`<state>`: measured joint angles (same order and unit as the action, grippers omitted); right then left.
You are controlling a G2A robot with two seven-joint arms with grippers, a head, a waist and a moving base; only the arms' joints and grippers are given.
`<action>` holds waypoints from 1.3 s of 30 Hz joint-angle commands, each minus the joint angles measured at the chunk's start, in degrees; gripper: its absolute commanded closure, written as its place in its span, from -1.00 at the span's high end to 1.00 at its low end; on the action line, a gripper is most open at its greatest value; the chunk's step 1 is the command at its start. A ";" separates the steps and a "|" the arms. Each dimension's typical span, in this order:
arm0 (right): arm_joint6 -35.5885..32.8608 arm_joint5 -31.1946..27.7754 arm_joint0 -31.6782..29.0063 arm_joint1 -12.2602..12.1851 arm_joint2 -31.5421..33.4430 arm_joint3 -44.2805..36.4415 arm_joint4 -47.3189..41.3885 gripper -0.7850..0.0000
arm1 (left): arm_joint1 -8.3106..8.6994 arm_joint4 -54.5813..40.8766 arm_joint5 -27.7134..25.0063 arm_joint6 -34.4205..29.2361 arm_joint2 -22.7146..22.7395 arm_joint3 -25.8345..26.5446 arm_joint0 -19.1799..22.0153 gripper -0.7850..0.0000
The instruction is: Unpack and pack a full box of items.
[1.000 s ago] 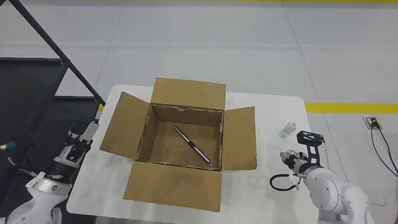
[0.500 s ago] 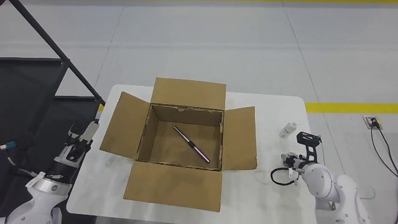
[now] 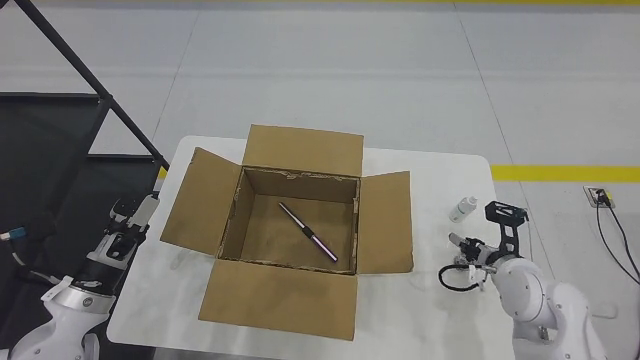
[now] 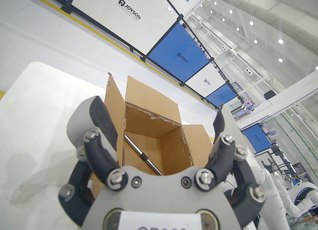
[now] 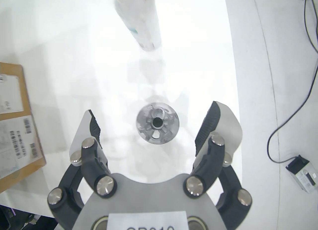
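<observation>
the open cardboard box (image 3: 283, 298) sits mid-worktop (image 3: 440, 175), flaps spread, with a dark metal rod (image 3: 308, 232) lying slantwise on its floor. the right gripper (image 5: 154, 118) is over the worktop's right edge, jaws wide and holding nothing; a small round metal part (image 5: 157, 125) lies between them, touching neither. a white bottle (image 3: 463, 208) is near it. the left gripper (image 4: 160, 111) is just beside the box's left flap, jaws wide, empty.

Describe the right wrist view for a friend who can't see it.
The right arm's open end effector hangs above a small round metal part lying on the white table. A white bottle is nearby, and a labelled cardboard box flap sits at the table's side.
</observation>
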<state>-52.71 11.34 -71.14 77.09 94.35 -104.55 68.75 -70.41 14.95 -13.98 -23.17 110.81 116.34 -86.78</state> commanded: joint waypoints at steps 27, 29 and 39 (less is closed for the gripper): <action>1.96 -12.47 46.88 13.22 -55.45 46.58 -14.69 -0.02 | 0.03 -2.94 0.77 4.54 4.39 0.51 -3.57 1.00; 2.26 -12.92 47.82 14.27 -56.54 50.37 -16.03 -0.11 | 0.03 -2.94 0.77 4.54 4.39 0.51 -3.57 1.00; 2.19 -12.85 50.72 18.52 -60.97 62.02 -16.30 -0.21 | 0.03 -2.94 0.77 4.54 4.39 0.51 -3.57 1.00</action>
<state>-50.52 -1.27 -20.62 95.28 33.57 -43.37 52.63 -70.38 12.02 -13.21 -18.63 115.20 116.84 -90.35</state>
